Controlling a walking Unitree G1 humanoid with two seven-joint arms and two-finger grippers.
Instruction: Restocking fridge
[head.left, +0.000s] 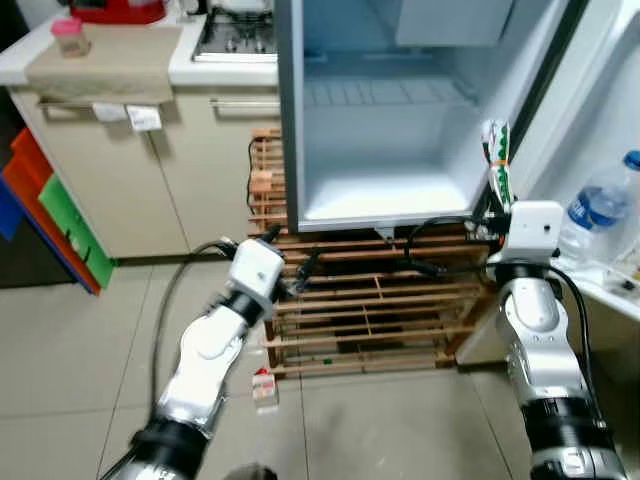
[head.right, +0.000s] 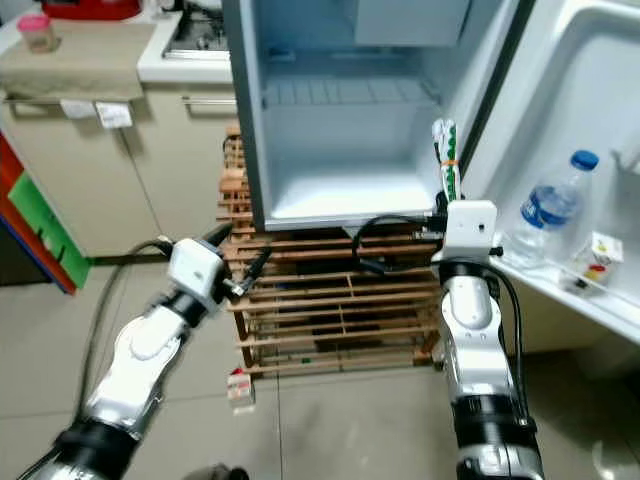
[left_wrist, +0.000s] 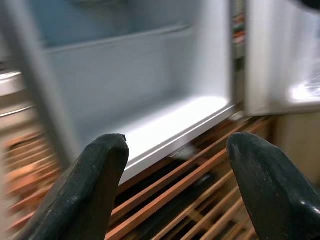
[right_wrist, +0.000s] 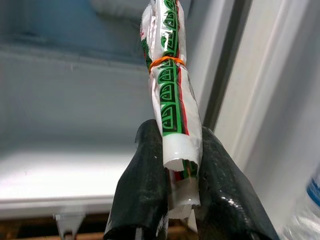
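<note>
Tiled kitchen floor, small fridge (head.left: 390, 110) standing open on a wooden pallet (head.left: 370, 310), cabinets and a worktop (head.left: 110, 50) with a gas hob (head.left: 235, 35) off to the robot's left.

Head views: the right end effector (head.right: 447, 190) is up at the right edge of the fridge opening, clamped on a rolled green-and-white plastic packet (head.right: 445, 155) that stands upright. A water bottle (head.right: 545, 210) and a small carton (head.right: 600, 250) sit in the door shelf (head.right: 560, 285). The left end effector (head.left: 290, 262) hangs in front of the pallet. A little carton (head.left: 264, 388) is lying on the floor.
Left wrist view: both fingers (left_wrist: 95, 185) spread wide, nothing between them, fridge floor beyond.
Right wrist view: fingers (right_wrist: 145, 185) pinching the packet's lower end; an orange rubber band (right_wrist: 167, 61) wraps it higher up.
</note>
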